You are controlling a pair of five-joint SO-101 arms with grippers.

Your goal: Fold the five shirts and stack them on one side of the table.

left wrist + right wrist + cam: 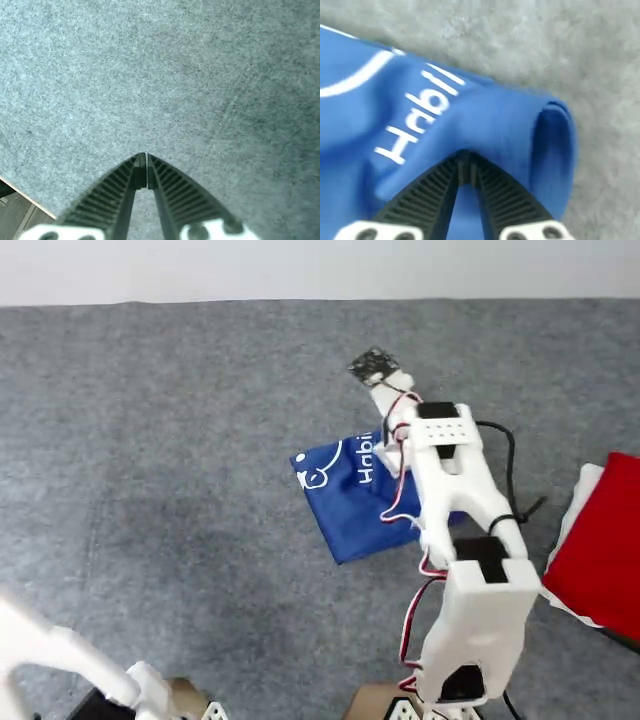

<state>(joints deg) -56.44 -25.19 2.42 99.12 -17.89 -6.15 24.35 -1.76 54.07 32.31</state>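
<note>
- Lower left: the left arm point(60, 650) stands at the near edge of the grey surface point(150, 440), and the left fingers point(112, 190) are pressed together over bare felt.
- Right of centre: a folded blue shirt point(345, 505) lies flat on the surface, with white lettering and a white line drawing facing up.
- Above it: the right arm point(470, 540) stretches over the shirt. The right fingers point(430, 190) meet tip to tip at the blue cloth beside the lettering; it is unclear whether they pinch fabric.
- Far right: a red shirt point(605, 540) rests on a white garment point(572, 515) at the surface's edge, apart from the blue shirt.
</note>
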